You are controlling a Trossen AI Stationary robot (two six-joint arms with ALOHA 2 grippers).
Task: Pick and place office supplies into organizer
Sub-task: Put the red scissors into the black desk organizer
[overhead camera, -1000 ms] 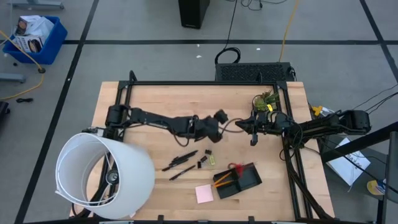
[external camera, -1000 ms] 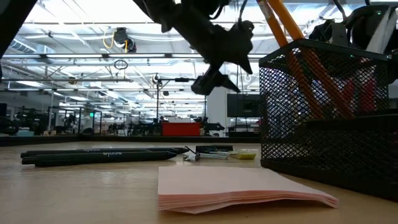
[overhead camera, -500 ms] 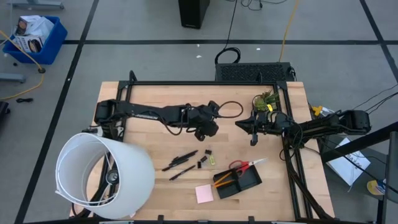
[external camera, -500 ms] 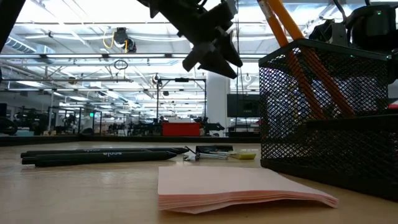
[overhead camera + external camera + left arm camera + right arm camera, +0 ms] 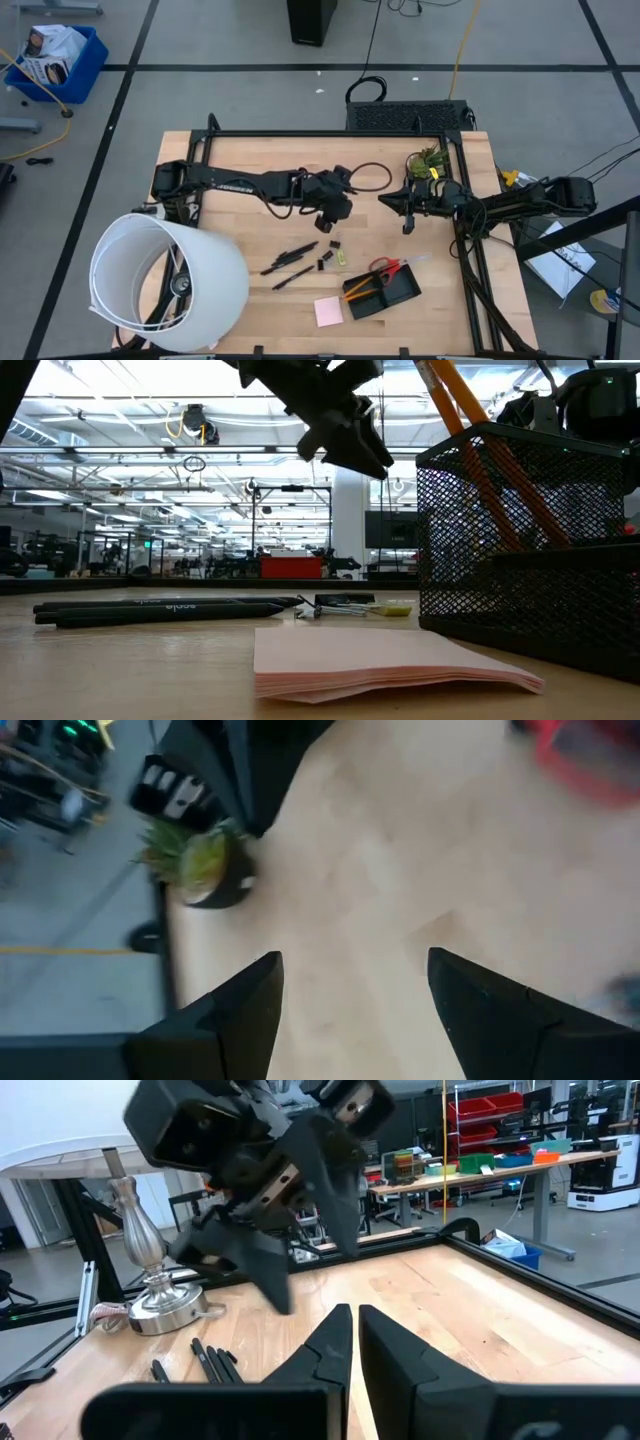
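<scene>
- High view: organizer [image 5: 385,292] sits at the desk's [image 5: 250,160] near edge, right of centre. Scissors [image 5: 388,268] lie in it, blades poking out over the rim; orange pencil [image 5: 357,286] also in it, slanted.
- Pink pad [image 5: 328,311] lies on the desk just left of the organizer.
- Pens [image 5: 289,258] and clips [image 5: 328,254] are loose on the desk, left of the organizer, apart from it.
- Left claw [image 5: 333,210] hovers mid-desk above the clips, holding nothing. Right claw [image 5: 406,218] waits near the plant [image 5: 428,160], at the desk's right side.
- White shade [image 5: 165,285] covers the near left corner and hides the desk under it.
- Low view: organizer [image 5: 530,540] is black mesh, cut off at the right edge; pencil [image 5: 480,435] leans inside, red handles show dimly through the mesh. Pad [image 5: 385,660] in front, pens [image 5: 160,610] and clips [image 5: 345,603] behind it. Left claw [image 5: 345,440] hangs above, fingers parted, empty.
- Left wrist view: fingers [image 5: 225,1015] are spread wide over bare desk, nothing between them; plant [image 5: 200,865] beyond; a red blur at a corner, can't make it out.
- Right wrist view: right claw [image 5: 352,1330] has its fingers pressed together, empty. Left claw [image 5: 285,1220] faces it, pens [image 5: 205,1360] and a lamp base [image 5: 155,1295] lie behind.
</scene>
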